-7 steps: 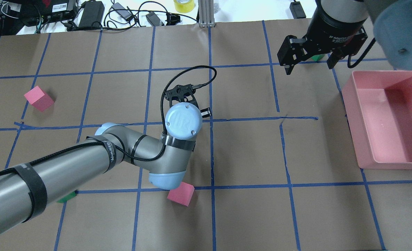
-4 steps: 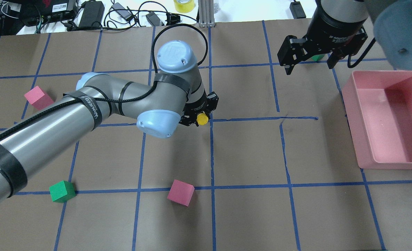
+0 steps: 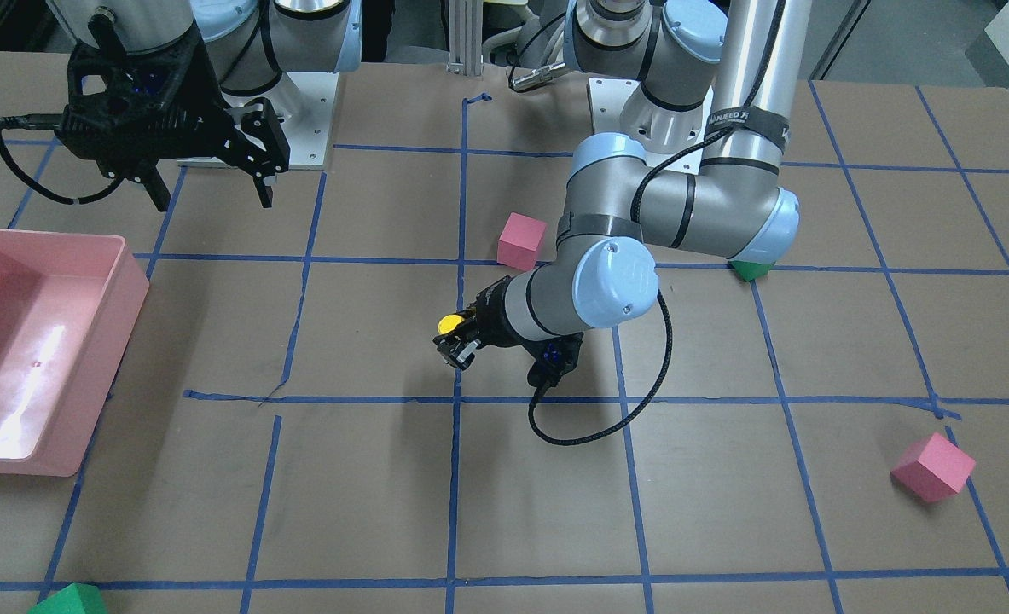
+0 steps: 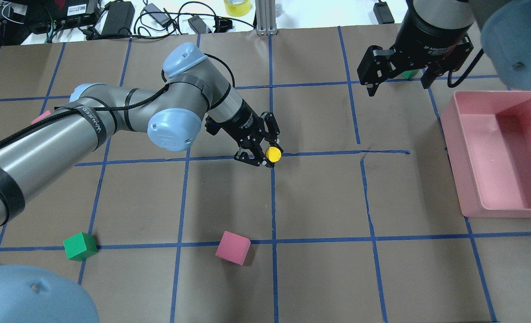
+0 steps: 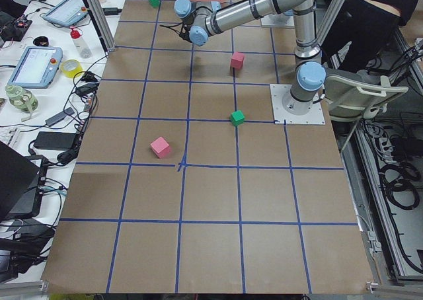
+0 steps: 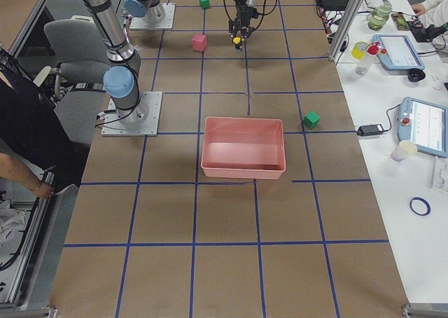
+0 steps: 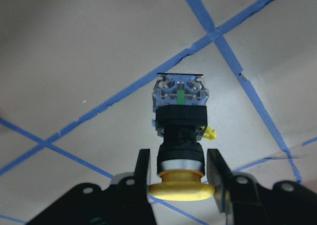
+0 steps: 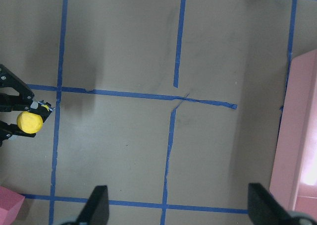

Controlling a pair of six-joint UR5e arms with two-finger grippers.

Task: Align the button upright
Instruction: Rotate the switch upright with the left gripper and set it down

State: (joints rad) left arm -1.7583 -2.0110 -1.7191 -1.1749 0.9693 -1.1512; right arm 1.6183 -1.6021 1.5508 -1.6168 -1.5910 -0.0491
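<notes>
Over the last second the left arm has swung its wrist round; the left gripper [image 7: 180, 155] now slants down mid-table [image 4: 319, 202], clamped on the neck of the button [image 7: 181, 116], yellow cap uppermost, base toward the paper; setting it down remains; the right gripper [image 4: 400, 87] hangs spread, empty.

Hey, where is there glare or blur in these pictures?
Front-facing view: bright glare on the floor of the pink bin. Left wrist view: the button is fairly clear at its base, softer at its yellow cap near the lens. Overhead view: a blurred arm joint fills the lower left corner.
</notes>
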